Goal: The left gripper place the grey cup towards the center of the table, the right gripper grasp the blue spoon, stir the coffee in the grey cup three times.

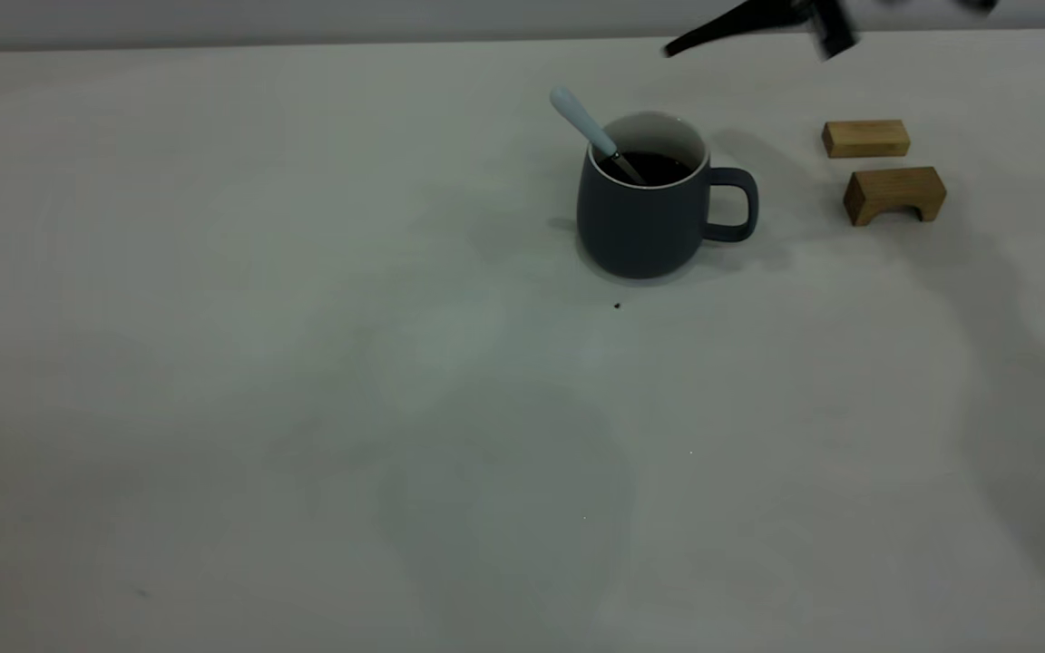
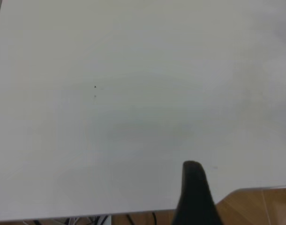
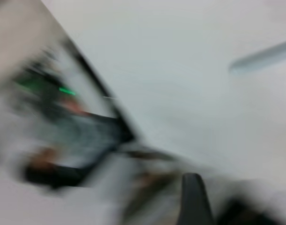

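The grey cup (image 1: 640, 227) stands upright on the table (image 1: 305, 363), right of the middle and toward the far side, with its loop handle pointing right. Dark coffee (image 1: 654, 168) shows inside it. The blue spoon (image 1: 577, 118) leans in the cup, its pale handle sticking up over the left rim and its bowl in the coffee. Nothing holds it. My right gripper (image 1: 740, 27) is blurred at the top edge, above and right of the cup and apart from it; it also shows in its own wrist view (image 3: 194, 197). My left gripper (image 2: 194, 187) hangs over bare table near an edge, with no cup in its view.
Two wooden blocks lie right of the cup: a flat one (image 1: 865, 138) farther back and an arched one (image 1: 894, 193) nearer. A tiny dark speck (image 1: 617, 306) sits just in front of the cup. Brown floor (image 2: 255, 206) shows past the table edge.
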`<state>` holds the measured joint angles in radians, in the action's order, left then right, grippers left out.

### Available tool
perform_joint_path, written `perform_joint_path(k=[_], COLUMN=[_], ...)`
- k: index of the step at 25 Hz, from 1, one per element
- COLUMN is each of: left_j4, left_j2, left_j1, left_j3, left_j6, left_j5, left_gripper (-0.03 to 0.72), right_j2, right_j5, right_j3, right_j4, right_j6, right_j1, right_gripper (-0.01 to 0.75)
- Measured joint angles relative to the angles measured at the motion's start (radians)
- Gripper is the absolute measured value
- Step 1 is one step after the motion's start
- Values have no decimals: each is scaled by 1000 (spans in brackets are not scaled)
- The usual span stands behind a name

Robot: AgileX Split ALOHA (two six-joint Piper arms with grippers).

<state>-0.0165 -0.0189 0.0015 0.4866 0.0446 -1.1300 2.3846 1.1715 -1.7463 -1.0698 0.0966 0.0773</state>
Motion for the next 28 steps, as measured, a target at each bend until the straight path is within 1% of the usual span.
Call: perform_joint_path(k=[2,5,8,12,14,19,21,25,28], left_j4=[0,0,0,0,0,0,0,0,0], left_j2=[0,0,0,0,0,0,0,0,0], left_j1=[0,0,0,0,0,0,0,0,0], left_j3=[0,0,0,0,0,0,0,0,0], left_j6=[0,0,1,1,1,1,1,1,1], left_j5=[0,0,0,0,0,0,0,0,0], left_gripper=[585,585,585,585,585,585,585,585,585], right_j2=[-76,-184,-286,-432,-512,-651,-695,-787,-902], right_j5=[9,23,31,39,48,64,66,66,66], right_j3=[0,0,0,1,1,2,2,36,139], right_j4=[159,350,460,523,590,840,914,974,987], right_j6=[150,309,400,430,385,70,-6,-24,-8], right_j1=[11,21,23,23,23,23,23,23,23], right_gripper=[480,395,316,224,198,185,185,187,189])
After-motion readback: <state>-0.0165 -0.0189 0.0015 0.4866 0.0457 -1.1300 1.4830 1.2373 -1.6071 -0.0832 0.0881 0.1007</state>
